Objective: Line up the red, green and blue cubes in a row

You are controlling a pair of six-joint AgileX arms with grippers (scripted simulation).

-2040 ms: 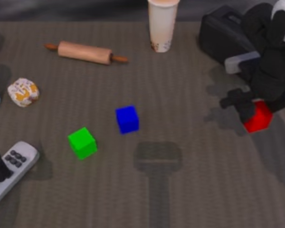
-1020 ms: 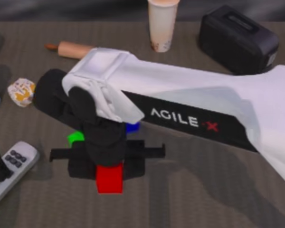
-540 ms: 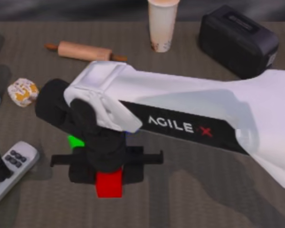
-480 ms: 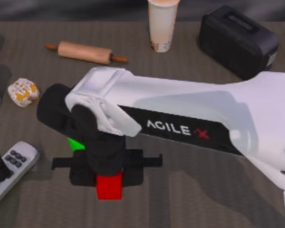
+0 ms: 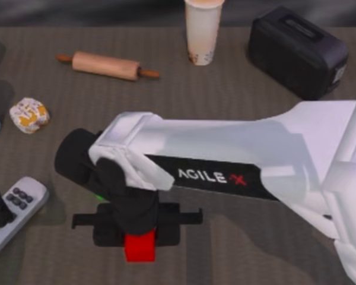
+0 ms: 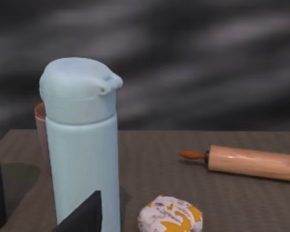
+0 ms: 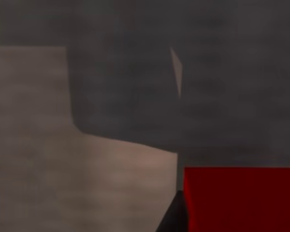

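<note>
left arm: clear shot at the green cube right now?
Probably not. The right arm lies across the middle of the table, hiding all but a sliver of the green cube, while the right gripper holds the red cube just beside it. The left arm is parked at the table's left edge.

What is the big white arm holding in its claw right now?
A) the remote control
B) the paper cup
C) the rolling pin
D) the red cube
D: in the top view the right gripper is closed on the red cube near the table's front edge, while the rolling pin, cup and remote lie apart from it, untouched.
</note>
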